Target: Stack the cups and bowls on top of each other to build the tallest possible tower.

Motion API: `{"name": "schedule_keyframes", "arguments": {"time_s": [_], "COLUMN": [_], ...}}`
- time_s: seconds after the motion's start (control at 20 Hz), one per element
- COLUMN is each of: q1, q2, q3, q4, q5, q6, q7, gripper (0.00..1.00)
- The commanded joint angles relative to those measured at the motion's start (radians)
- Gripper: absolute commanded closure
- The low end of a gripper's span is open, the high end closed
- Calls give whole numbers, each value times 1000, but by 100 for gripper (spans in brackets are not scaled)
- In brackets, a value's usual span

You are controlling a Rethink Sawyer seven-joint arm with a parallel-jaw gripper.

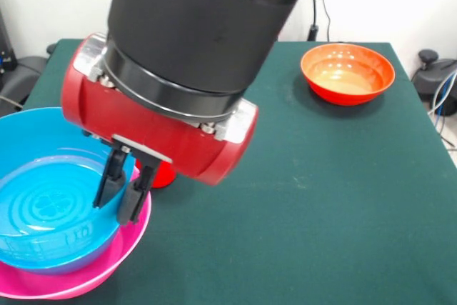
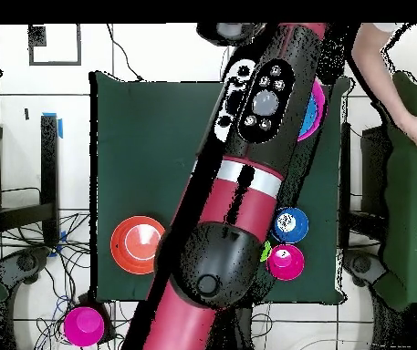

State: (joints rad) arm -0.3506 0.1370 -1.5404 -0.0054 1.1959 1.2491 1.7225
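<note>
The gripper (image 1: pixel 125 194), fingers slightly apart, grips the rim of the light blue bowl (image 1: pixel 43 208) nested in the hot-pink bowl (image 1: pixel 107 266). An orange bowl (image 1: pixel 348 73) sits apart on the dark green table (image 1: pixel 321 198); white wall and cables lie behind.

You are looking at a thick red and black robot arm (image 1: pixel 193 48) showing a silver ring with bolts at its wrist, a black panel of round buttons, and a dark two-fingered gripper (image 1: pixel 125 189) beneath a grey plate.
</note>
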Motion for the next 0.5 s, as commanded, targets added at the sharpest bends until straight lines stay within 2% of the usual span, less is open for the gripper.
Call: {"name": "schedule_keyframes", "arguments": {"time_s": [0.05, 0.5], "q1": [29, 18], "q2": [-4, -5], "q3": [37, 23], "q4": [41, 38], "q5": [-61, -57], "q6": [99, 89], "q7": [-125, -130], "gripper": [100, 100]}}
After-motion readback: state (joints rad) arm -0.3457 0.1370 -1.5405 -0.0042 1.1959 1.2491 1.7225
